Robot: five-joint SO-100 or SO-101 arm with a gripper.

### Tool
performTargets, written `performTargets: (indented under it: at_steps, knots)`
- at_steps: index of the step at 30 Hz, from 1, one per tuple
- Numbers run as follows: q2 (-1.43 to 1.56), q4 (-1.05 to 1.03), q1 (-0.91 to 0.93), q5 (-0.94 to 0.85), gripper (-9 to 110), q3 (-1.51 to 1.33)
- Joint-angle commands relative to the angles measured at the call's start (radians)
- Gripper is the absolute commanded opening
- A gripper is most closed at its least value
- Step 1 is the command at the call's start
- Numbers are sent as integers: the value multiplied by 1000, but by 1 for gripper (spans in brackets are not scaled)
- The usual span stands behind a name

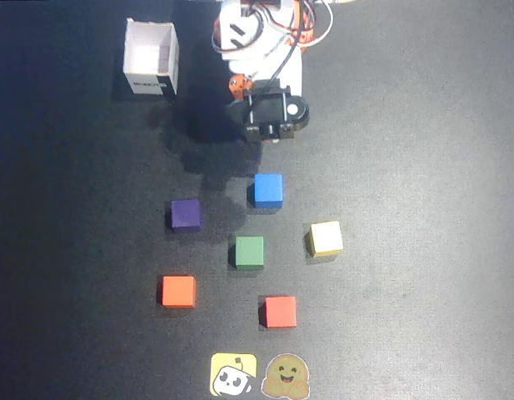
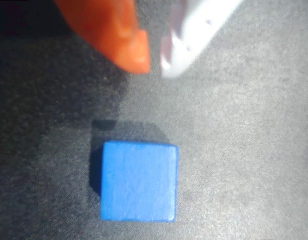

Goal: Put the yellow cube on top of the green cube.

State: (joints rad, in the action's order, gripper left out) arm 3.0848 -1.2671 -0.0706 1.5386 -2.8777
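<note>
The yellow cube sits on the black table, right of the middle in the overhead view. The green cube stands to its left, apart from it. My gripper is near the arm's base, well behind both cubes. In the wrist view its orange and white fingertips nearly meet and hold nothing. Neither the yellow nor the green cube shows in the wrist view. A blue cube lies on the table just ahead of the fingertips.
The blue cube is behind the green one, a purple cube to its left. An orange cube and a red cube lie nearer the front. A white open box stands back left. Two stickers lie at the front edge.
</note>
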Motion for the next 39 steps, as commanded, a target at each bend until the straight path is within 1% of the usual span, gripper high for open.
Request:
performTargets:
  at_steps: [1,37,39]
  knots:
    - [8,-2,-3,-2,0,5]
    - [8,-2,-3,-6,0,5]
    - [8,-2,-5,-17,3,5]
